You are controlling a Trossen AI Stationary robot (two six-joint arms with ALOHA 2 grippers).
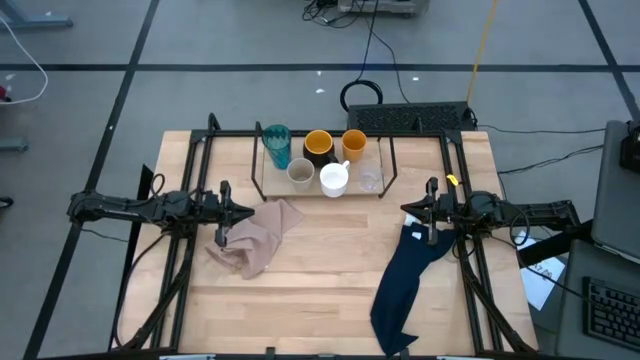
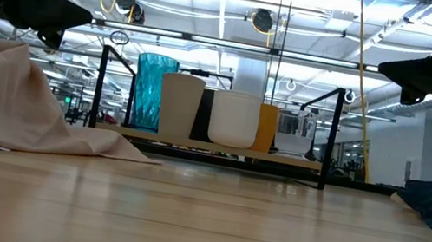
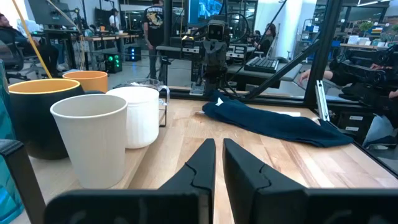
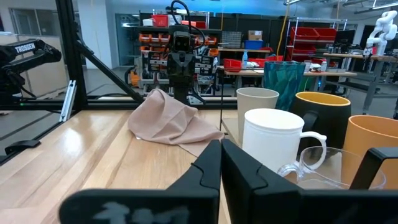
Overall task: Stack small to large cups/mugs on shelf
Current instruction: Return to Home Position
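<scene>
Smooth pale-wood table [image 1: 320, 310] planks carry everything. At its far middle stands the shelf [image 2: 331, 140], a low rack of thin black rods. A limp navy cloth [image 1: 405, 280] trails toward the near edge on the right, and a crumpled beige-pink cloth [image 1: 258, 238] lies on the left. The left gripper [image 3: 219, 144] hovers over the table's left side and the right gripper [image 4: 221, 143] over its right. Each has its angular dark fingers drawn almost together on nothing. On the shelf, the back row holds a black mug [image 1: 318, 146] with a yellow inside, a ribbed teal glass [image 1: 277, 145] and a matte orange cup [image 1: 354, 145]. In front stand a white handled mug [image 1: 334, 180], a plain beige cup [image 1: 300, 173] and a small clear cup [image 1: 370, 178].
</scene>
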